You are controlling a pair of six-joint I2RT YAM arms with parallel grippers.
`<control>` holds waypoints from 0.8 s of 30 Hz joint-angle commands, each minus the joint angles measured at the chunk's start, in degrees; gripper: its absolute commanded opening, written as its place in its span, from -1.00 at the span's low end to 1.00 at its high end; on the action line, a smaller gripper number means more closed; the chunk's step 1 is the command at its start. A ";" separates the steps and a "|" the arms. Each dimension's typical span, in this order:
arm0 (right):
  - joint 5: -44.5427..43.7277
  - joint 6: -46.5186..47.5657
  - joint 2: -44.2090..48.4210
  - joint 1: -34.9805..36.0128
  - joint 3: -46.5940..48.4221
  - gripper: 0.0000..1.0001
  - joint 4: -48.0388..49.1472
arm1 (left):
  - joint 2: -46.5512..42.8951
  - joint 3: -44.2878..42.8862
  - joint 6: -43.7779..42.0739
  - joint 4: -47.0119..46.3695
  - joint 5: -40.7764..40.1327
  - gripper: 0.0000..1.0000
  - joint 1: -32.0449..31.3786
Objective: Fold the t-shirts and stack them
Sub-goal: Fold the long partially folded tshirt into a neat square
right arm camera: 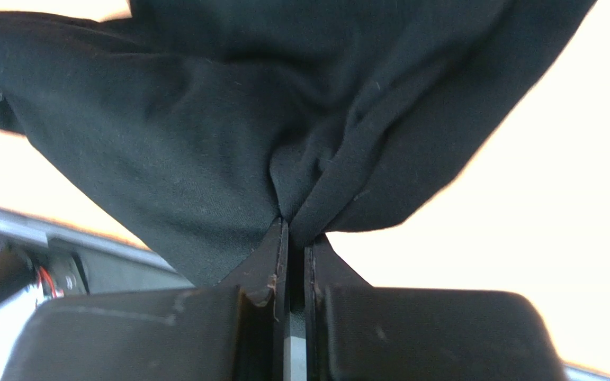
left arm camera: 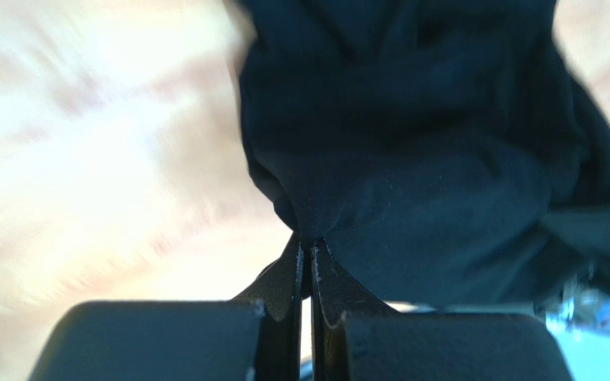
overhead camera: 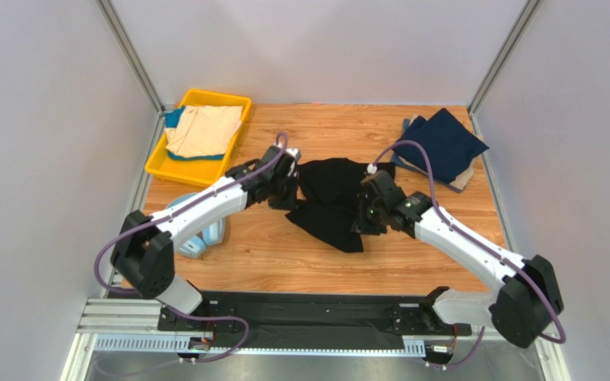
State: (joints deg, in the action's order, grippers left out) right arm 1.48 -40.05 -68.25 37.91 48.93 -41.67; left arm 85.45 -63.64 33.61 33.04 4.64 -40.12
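A large black t-shirt hangs bunched between both arms over the middle of the wooden table. My left gripper is shut on its left edge; in the left wrist view the cloth gathers into the closed fingertips of that gripper. My right gripper is shut on the right side; in the right wrist view the black cloth pinches into the tips of this gripper. A folded navy t-shirt lies on a beige one at the back right. A beige t-shirt lies in the yellow tray.
The yellow tray stands at the back left, with blue cloth under the beige one. Light-blue headphones lie on the table under the left arm. Grey walls close in both sides and the back.
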 commanded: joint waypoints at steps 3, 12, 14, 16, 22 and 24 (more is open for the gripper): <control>-4.38 8.84 -9.70 -5.90 13.38 -0.99 -1.75 | 10.78 -19.46 -6.97 5.80 -3.33 -1.00 4.96; -2.44 12.89 -18.58 -14.70 23.66 -0.99 -0.43 | 28.01 -42.16 -9.96 10.56 -0.34 -1.00 7.42; -2.44 12.72 -19.81 -15.41 24.28 -0.99 0.53 | 31.00 -44.63 -10.23 10.21 0.80 -1.00 7.42; -2.35 12.54 -20.60 -16.11 24.46 -0.99 1.93 | 34.50 -48.58 -10.40 10.20 1.68 -1.00 7.42; -4.37 12.98 -25.60 -17.34 26.39 -0.99 3.00 | 41.45 -57.82 -10.31 12.49 1.60 -1.00 7.51; -4.64 12.81 -26.76 -17.87 26.75 -0.96 3.78 | 42.78 -60.28 -10.75 12.66 0.19 -1.00 7.60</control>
State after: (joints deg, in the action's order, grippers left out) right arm -1.26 -28.56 -92.64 21.06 72.62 -40.99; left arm 126.96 -118.56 24.27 44.82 5.87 -33.08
